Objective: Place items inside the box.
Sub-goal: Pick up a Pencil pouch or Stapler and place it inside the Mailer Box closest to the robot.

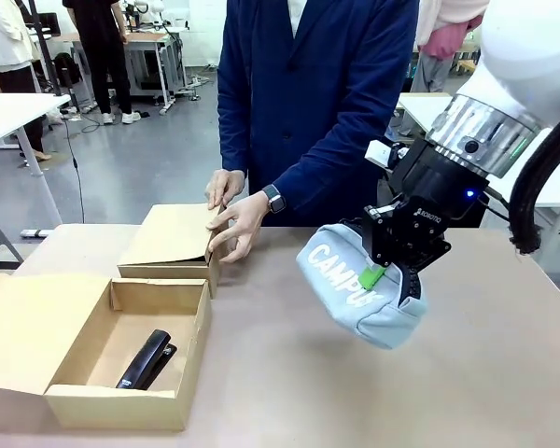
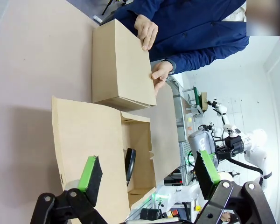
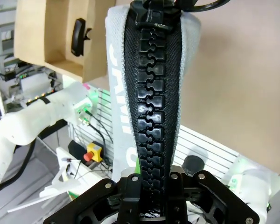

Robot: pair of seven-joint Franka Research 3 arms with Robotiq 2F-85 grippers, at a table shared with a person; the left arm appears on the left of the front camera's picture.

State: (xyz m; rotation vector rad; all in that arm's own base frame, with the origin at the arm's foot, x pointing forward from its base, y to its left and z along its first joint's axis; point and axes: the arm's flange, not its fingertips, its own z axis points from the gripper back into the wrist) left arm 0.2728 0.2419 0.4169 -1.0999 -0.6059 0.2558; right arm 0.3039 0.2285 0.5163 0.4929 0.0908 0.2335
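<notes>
I am in the carrying step. My right gripper [image 1: 385, 278] is clenched on the grey pencil case [image 1: 341, 280] and holds it in the air at the right middle of the front view, clear of the desk [image 1: 289, 392]. In the right wrist view the black zipper [image 3: 151, 93] of the case runs straight up from between my fingers, so I grasp it by one end and the rest hangs free and tilted.

The box [image 1: 112, 408] stands open at the lower left of the front view, with its flap lid folded out toward the left edge. The black stapler [image 1: 145, 359] already lies inside, on the right part of the floor.

I think the next move is to bring the case across the bare desk to the lower left, lift it over the near wall of the box, and lower it onto the free floor beside the stapler before I let go. The case is soft and long, so I judge it can catch on the rim or land on the stapler.

Just behind the box stands a smaller closed carton [image 1: 173, 238], and the person's hand [image 1: 238, 224] rests on its corner, near my path. My left gripper [image 2: 148, 171] is held off to the side of the box with the pads wide apart and nothing between them.
</notes>
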